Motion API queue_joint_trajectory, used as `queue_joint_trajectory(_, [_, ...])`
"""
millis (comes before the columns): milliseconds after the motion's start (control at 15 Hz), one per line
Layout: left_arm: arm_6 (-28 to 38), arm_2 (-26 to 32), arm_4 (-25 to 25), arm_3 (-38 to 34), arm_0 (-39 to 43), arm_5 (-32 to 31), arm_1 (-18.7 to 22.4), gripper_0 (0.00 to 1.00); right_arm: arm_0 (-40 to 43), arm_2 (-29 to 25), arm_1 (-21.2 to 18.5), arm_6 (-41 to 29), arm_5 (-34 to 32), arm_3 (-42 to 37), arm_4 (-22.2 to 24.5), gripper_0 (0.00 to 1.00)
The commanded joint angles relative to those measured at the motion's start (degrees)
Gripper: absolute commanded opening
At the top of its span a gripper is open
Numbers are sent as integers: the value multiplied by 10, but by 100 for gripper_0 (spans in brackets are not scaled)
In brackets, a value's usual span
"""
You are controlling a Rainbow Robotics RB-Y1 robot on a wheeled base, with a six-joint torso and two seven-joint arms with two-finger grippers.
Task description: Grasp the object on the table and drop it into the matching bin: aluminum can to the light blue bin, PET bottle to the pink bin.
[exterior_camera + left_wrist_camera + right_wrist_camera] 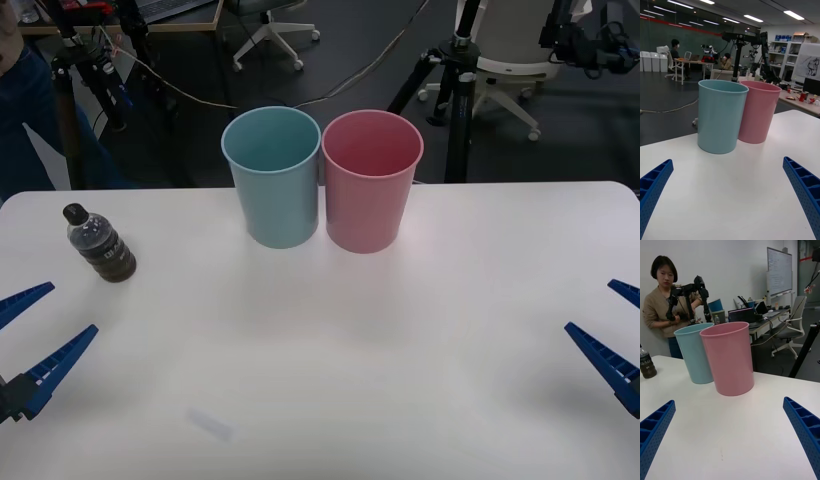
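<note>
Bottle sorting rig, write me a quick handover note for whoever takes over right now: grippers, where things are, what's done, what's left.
Left gripper: open, holding nothing, raised over the table's near left edge.
Right gripper: open, holding nothing, at the near right edge.
PET bottle: upright on the table's left side, just beyond the left gripper, untouched.
Light blue bin and pink bin: side by side at the far centre, blue on the left.
Done: nothing yet.
Left: grasp the bottle, probably with the left arm since it is closer, carry it over and drop it into the pink bin.
</note>
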Motion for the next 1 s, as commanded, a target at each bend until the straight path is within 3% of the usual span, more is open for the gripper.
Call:
queue_joint_trajectory(67, [-1,1,-1,-9,7,0,-6,100,0,0,0,0,0,0,0,100])
queue_joint_trajectory(467, [-7,4,10,-28,44,11,-8,100,0,0,0,0,0,0,0,100])
queue_joint_trajectory(1000, [-52,-10,37,-17,95,125,-11,100,0,0,0,0,0,0,0,100])
